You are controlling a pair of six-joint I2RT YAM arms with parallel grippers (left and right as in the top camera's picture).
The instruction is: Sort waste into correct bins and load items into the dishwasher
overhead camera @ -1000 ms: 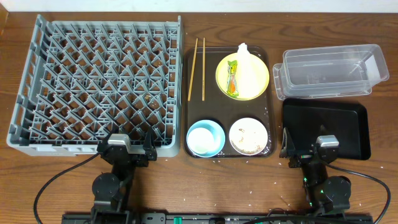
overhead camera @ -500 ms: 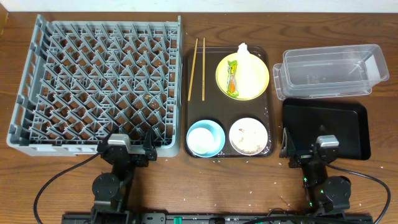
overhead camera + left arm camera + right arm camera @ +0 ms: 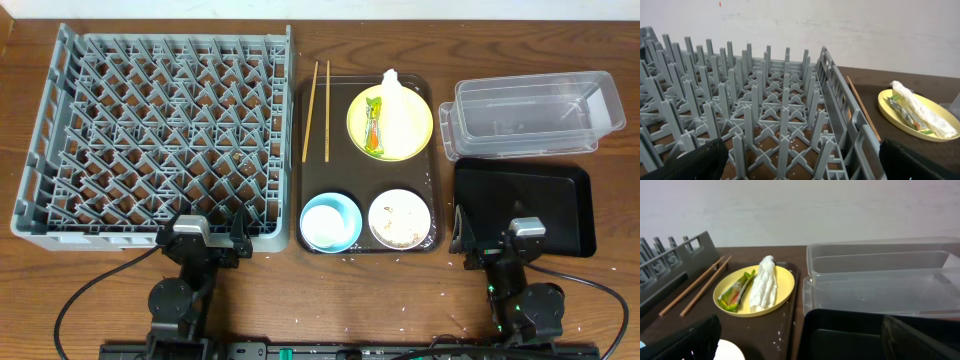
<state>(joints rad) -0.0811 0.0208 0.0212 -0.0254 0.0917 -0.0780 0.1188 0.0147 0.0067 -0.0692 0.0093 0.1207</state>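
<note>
The grey dishwasher rack (image 3: 150,120) fills the left of the table. On the brown serving tray (image 3: 345,170) lie two chopsticks (image 3: 316,98) and a yellow plate (image 3: 418,135) carrying a green-and-orange wrapper (image 3: 373,125) and a white tissue (image 3: 396,100). In front of them stand a light blue bowl (image 3: 350,206) with something white inside and a white bowl (image 3: 373,214) holding crumbs (image 3: 402,236). At the right are the clear tub (image 3: 530,115) and the black bin tray (image 3: 525,205). My left gripper (image 3: 205,243) (image 3: 800,165) stands open at the rack's near edge. My right gripper (image 3: 497,243) (image 3: 800,342) stands open before the black tray. Both are empty.
Small white crumbs are scattered on the serving tray near the plate (image 3: 785,282) and on the table under the rack (image 3: 765,115). The rack's near right corner and the serving tray's near rim lie close to both arms. A pale wall runs behind the table.
</note>
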